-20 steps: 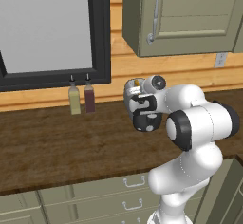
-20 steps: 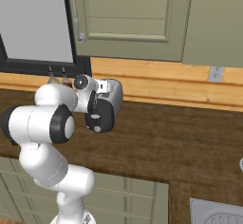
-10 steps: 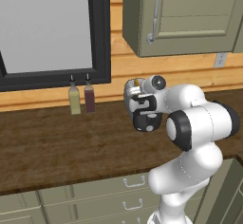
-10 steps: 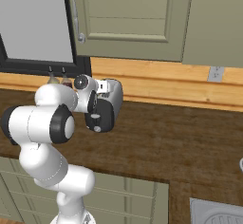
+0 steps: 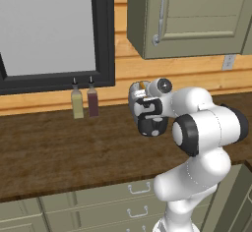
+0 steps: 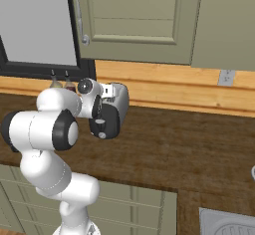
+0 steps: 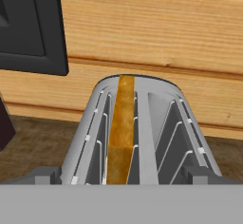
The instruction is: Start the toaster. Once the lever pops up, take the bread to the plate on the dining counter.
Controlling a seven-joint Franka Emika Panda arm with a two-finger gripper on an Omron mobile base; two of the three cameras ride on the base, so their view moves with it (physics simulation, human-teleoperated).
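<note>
I judge I have started the small rounded silver-grey toaster [image 7: 142,133] and am waiting for its lever to come up, my claw [image 5: 146,109] close at its black end; how wide it gapes I cannot tell. The thin golden-crusted bread slice [image 7: 121,133] sits in the left slot, so next I must take it out once the lever is up. Two small bottles [image 5: 83,102] stand apart on the dark wood tabletop [image 5: 59,147], clear of my way.

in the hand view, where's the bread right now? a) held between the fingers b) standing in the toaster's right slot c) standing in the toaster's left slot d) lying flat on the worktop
c: the bread stands on edge in the left slot of the toaster, its brown crust running the slot's length, while the right slot beside it shows only bare wire guides.
</note>
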